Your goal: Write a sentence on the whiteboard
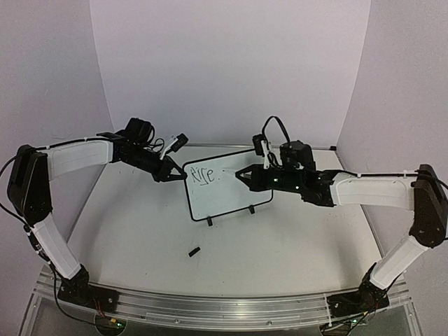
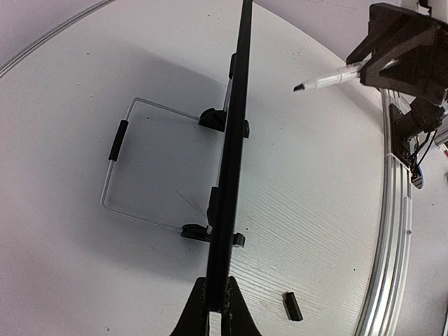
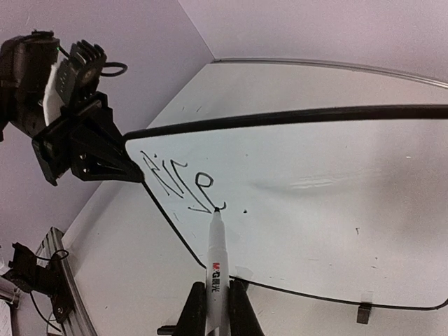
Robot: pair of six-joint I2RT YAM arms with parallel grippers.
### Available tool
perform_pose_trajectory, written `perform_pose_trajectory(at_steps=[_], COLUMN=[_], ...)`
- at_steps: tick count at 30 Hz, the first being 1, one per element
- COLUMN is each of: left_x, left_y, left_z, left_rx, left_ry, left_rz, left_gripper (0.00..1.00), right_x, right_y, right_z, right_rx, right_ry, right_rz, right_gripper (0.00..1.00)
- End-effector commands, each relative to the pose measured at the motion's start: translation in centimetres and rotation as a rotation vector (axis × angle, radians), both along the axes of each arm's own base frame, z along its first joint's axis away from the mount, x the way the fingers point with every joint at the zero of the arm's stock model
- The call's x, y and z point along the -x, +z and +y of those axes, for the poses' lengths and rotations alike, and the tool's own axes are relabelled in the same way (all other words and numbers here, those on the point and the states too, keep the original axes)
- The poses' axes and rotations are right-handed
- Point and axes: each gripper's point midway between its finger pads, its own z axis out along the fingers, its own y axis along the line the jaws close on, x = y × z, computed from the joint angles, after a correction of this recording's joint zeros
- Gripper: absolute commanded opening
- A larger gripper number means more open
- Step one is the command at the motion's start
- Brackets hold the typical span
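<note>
Clamping the upper left corner of the whiteboard (image 1: 231,197), the left gripper (image 1: 170,175) had its jaws drawn narrow on the thin black frame, and its own wrist view showed the two fingers (image 2: 197,316) pinching the board's edge; the board stood on its small black feet near the middle of the table (image 1: 133,231), propped by a wire stand (image 2: 115,168) behind it; a small black cap (image 1: 194,250) lay loose on the table in front of the board, apart from both arms; just right of the held corner ran the sentence (image 1: 204,175), so far only one word, apparently "Rise", with a dot after it, the rest of the white face bare; the marker's tip was held in the air in front of the board, with a clear gap between them; the right gripper (image 1: 246,176) was clamped tight on the marker's barrel; by my judgement the writing step was in hand and early, the first word finished and the remainder not yet begun; the next move called for carrying the tip rightward or down to a fresh line with room before the frame, then pressing lightly enough that the board did not rock in the left grip.
</note>
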Motion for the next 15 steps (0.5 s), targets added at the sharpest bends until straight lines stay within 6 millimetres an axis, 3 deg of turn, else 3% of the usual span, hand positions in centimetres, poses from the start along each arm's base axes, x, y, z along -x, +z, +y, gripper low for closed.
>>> perform_pose_trajectory(at_steps=[1,15], left_x=[1.2,1.3], left_y=[-3.2,-3.5], left_z=[0.4,0.4], left_rx=[-0.102,-0.109], left_ry=[-0.006,-0.009], left_rz=[0.078,0.083], left_gripper=[0.00,0.00], right_x=[-1.5,-3.7], right_y=[2.0,2.1], right_z=[-2.1,-1.5], right_rx=[-0.014,-0.016], right_ry=[-0.097,-0.086], right_rz=[-0.053,-0.057], right_gripper=[0.00,0.00])
